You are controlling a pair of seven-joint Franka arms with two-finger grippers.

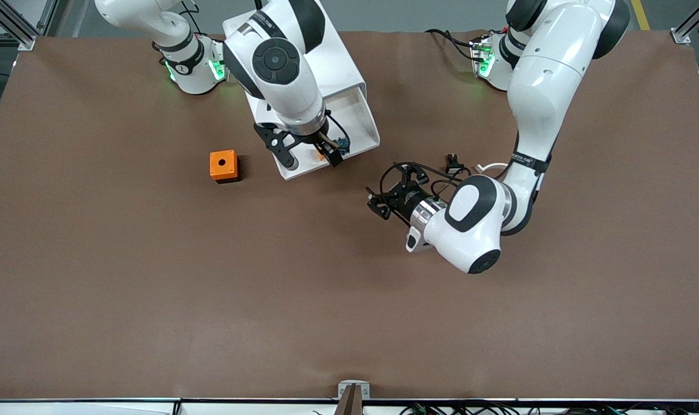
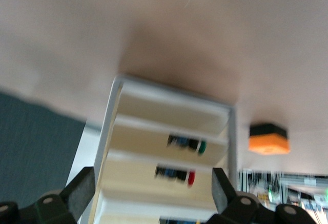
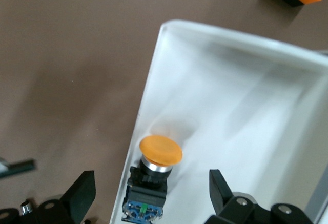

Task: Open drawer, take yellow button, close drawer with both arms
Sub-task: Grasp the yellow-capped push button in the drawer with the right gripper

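Drawer [image 3: 246, 96] open-topped; button [image 3: 160, 152] hugs wall, room opposite for claw.

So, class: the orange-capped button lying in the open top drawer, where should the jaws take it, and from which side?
Probably the button's black body under the orange cap, from above: it lies on its side against the drawer wall, so one finger needs the narrow gap there. The right gripper hangs open over it.

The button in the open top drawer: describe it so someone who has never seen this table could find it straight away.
Find the white cabinet by the right arm's base; its top drawer is pulled out, with the open right gripper over it. The button lies inside against the drawer's front wall. Its round orange cap on a black-blue body sets it apart from the bigger orange cube out on the mat.
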